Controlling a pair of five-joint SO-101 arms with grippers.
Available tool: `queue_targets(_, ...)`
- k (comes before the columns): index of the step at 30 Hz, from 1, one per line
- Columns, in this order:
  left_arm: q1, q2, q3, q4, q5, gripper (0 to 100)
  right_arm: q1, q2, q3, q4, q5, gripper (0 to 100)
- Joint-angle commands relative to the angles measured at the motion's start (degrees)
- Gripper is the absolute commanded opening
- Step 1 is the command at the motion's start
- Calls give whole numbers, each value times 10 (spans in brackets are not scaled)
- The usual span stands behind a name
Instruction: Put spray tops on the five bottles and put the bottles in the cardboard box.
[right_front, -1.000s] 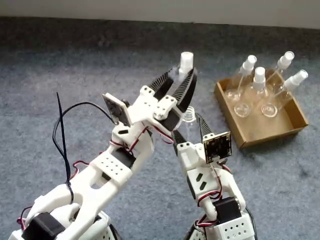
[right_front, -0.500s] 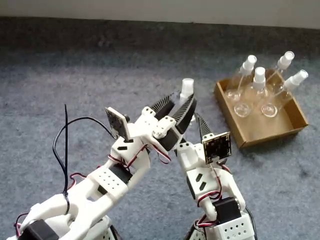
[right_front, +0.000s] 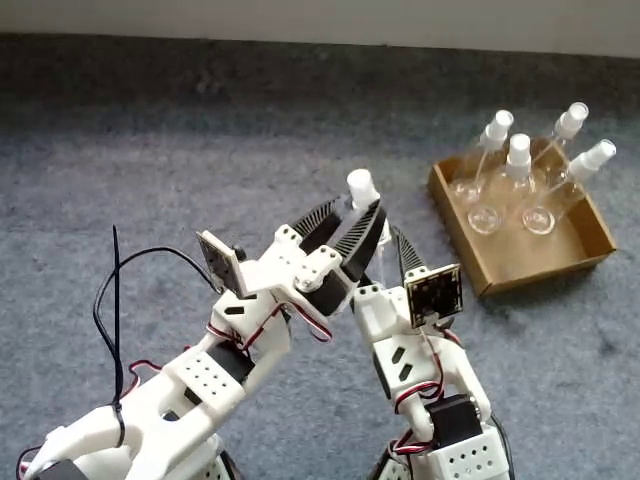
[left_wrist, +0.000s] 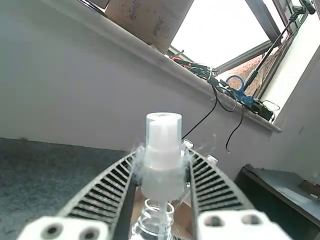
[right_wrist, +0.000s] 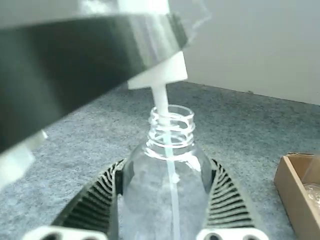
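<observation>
- Left jaws grip a spray top (left_wrist: 163, 150), its tube inside the neck of a bottle (right_wrist: 167, 195).
- Right jaws clamp that bottle.
- Four topped bottles (right_front: 518, 165) sit in the box (right_front: 545, 264).

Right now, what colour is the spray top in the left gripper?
White spray top, best seen in left wrist view.

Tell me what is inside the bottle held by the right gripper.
The white tube of the spray top, entering the bottle through its open neck. The tube's lower end cannot be seen.
</observation>
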Motion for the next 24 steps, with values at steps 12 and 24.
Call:
queue_targets(12, 24, -24, -9, 49, -122, 5, 26, -7, 70, 0, -1, 72)
queue_targets(24, 23, -24, -66, 171, -124, 5, 23, -7, 51, 1, 4, 73)
